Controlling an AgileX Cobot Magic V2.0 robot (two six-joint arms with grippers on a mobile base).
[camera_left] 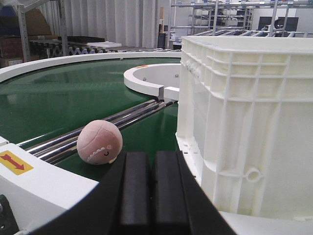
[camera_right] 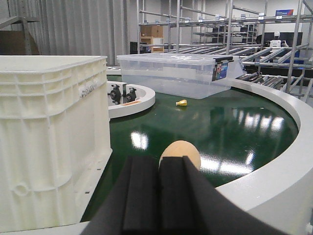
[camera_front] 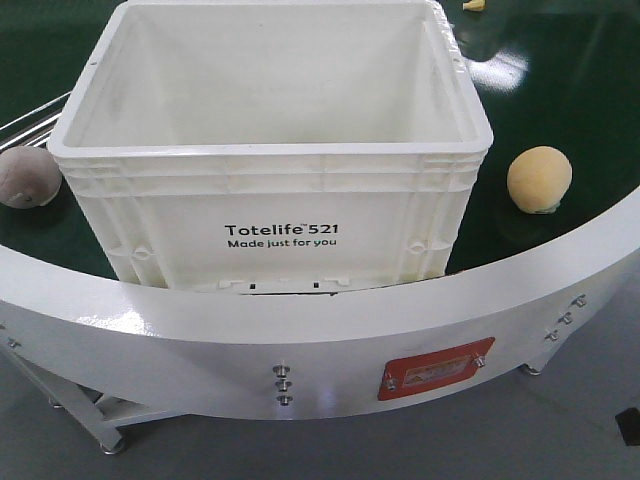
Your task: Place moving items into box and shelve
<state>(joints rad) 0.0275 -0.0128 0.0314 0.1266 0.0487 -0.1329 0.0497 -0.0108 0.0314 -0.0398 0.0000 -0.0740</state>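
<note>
Left wrist view: left end effector (camera_left: 153,162) pads pressed together, gripping nothing, held level behind the pink plush ball (camera_left: 100,142) on the green belt (camera_left: 58,98) beside the white box (camera_left: 244,122). Right end effector (camera_right: 159,166) likewise pinched and empty, with the yellow ball (camera_right: 180,151) just ahead.

All three pictures are bright, with light from above. In the front view, white glare shines on the green belt (camera_front: 505,70) at two o'clock. The white box (camera_front: 270,230) throws a dark shadow to its right. In the wrist views, the left gripper (camera_left: 152,159) and right gripper (camera_right: 158,164) at six o'clock look dark and blurry. The far racks (camera_right: 220,24) look soft.
</note>
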